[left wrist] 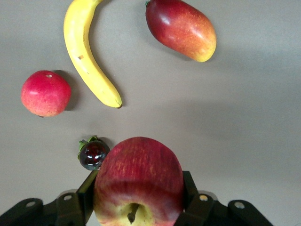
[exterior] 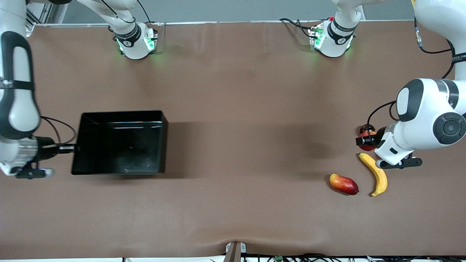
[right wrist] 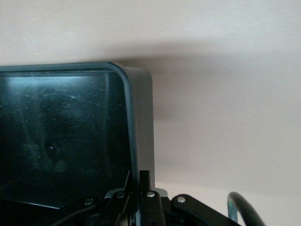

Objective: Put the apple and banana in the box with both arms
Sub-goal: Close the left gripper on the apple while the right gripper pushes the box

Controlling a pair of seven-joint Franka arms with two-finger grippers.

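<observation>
Red apple [left wrist: 138, 181] is sitting clamped in the left gripper [left wrist: 138, 197] beside the banana [exterior: 375, 174], awaiting carriage to the box [exterior: 120, 142], whose wall the right gripper [right wrist: 141, 197] is apparently pinching.

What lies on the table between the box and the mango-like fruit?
Nothing: in the front view the brown table is bare between the box and the mango-like fruit.

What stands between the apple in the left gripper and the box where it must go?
Nothing visible. The left gripper holds the apple at the left arm's end; bare table lies between it and the box, which the right gripper grips by its wall.
</observation>
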